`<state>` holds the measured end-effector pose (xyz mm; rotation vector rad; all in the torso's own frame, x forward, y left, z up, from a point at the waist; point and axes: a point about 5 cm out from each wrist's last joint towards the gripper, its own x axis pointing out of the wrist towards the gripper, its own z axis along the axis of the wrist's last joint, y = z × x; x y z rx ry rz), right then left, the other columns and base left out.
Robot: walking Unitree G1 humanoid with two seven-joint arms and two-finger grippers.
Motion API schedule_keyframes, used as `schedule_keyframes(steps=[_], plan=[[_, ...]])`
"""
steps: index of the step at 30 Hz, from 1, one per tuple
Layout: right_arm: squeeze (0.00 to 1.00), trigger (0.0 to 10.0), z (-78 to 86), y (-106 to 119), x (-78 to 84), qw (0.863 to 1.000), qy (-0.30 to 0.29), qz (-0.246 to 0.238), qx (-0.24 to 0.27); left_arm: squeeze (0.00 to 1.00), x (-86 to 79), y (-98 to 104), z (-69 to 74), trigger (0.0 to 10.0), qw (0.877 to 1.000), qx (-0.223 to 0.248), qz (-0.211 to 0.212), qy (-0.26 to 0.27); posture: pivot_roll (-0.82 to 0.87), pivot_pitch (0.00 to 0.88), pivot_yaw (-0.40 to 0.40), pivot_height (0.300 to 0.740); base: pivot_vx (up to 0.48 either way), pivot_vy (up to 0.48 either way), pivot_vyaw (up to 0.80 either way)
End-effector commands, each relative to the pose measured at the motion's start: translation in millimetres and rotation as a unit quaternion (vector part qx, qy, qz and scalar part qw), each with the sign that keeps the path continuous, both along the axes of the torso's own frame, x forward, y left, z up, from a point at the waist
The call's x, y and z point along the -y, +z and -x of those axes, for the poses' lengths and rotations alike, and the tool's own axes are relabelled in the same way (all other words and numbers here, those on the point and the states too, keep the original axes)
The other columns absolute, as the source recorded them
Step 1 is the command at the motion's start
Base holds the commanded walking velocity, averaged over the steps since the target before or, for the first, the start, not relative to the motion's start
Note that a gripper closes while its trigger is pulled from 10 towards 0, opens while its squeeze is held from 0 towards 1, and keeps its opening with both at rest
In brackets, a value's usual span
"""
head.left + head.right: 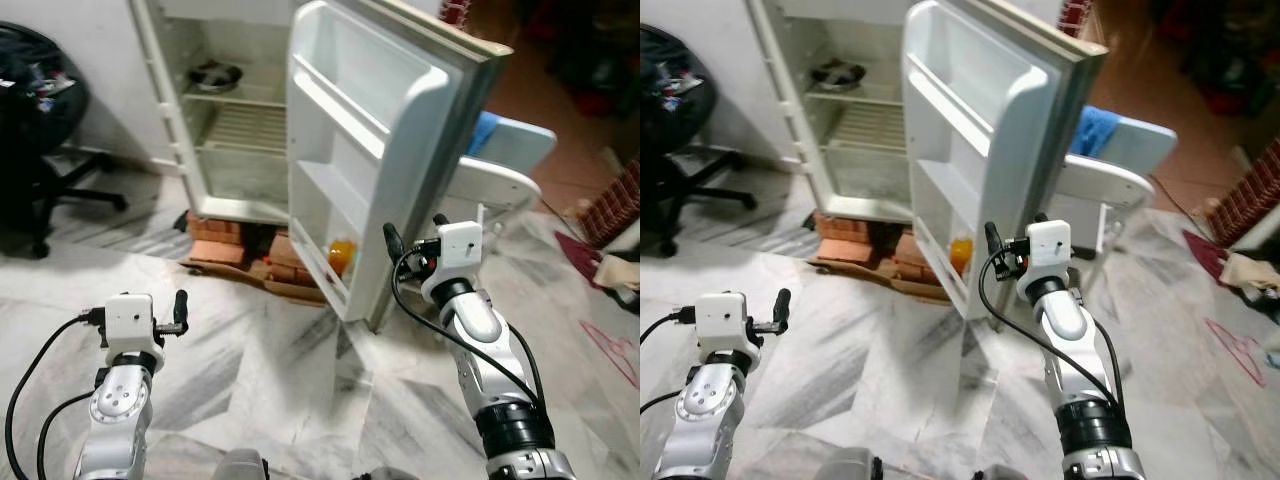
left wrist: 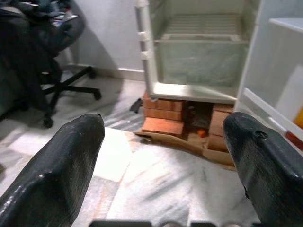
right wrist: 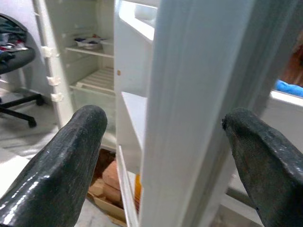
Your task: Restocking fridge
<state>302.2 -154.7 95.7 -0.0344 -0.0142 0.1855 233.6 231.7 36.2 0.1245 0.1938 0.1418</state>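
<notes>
The white fridge stands open ahead, and its door is swung out toward me. A small orange item sits in the door's lowest shelf. A metal bowl rests on an upper shelf inside. My right gripper is open at the door's outer edge, with one finger on each side of that edge and no contact that I can make out. My left gripper is open low on the left, above the marble floor, with nothing between its fingers.
The fridge rests on red bricks with torn cardboard in front. A black office chair stands at the left. Behind the door is a white plastic chair with a blue cloth. Clothes and a pink hanger lie at the right.
</notes>
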Motion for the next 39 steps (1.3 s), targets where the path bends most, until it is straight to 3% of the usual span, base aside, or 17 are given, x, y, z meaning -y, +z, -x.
schedule_keyframes(steps=[1,14,27,33,39], plan=[[0.0,10.0,-0.9,-1.5,7.8,1.0,-0.018,0.004,-0.002,0.0,1.8,2.5,-2.9,10.0,1.0,0.005,0.001,-0.011,0.03,0.014,-0.032,0.74,0.285,0.0,0.0],[0.0,10.0,8.3,-12.6,24.7,0.996,-0.092,0.005,-0.011,0.0,2.0,2.4,-4.6,10.0,1.0,0.004,0.0,-0.018,0.03,0.012,-0.021,0.74,0.289,0.0,0.0],[0.0,10.0,9.1,-16.5,21.9,0.996,-0.086,-0.006,-0.018,0.0,-0.6,0.5,1.4,10.0,1.0,-0.002,0.001,-0.011,0.05,0.026,-0.019,0.74,0.04,0.0,0.0],[0.0,10.0,-10.5,-2.3,25.1,0.996,-0.088,-0.022,-0.006,0.0,-5.7,-0.4,17.3,10.0,1.0,-0.005,0.008,0.004,0.06,0.056,-0.015,0.74,0.0,0.0,0.0],[0.0,10.0,-28.5,6.9,23.3,0.993,-0.102,-0.05,-0.011,0.0,-3.0,-2.7,18.2,10.0,1.0,-0.006,0.01,0.006,0.07,0.051,-0.035,0.74,0.0,0.0,0.0]])
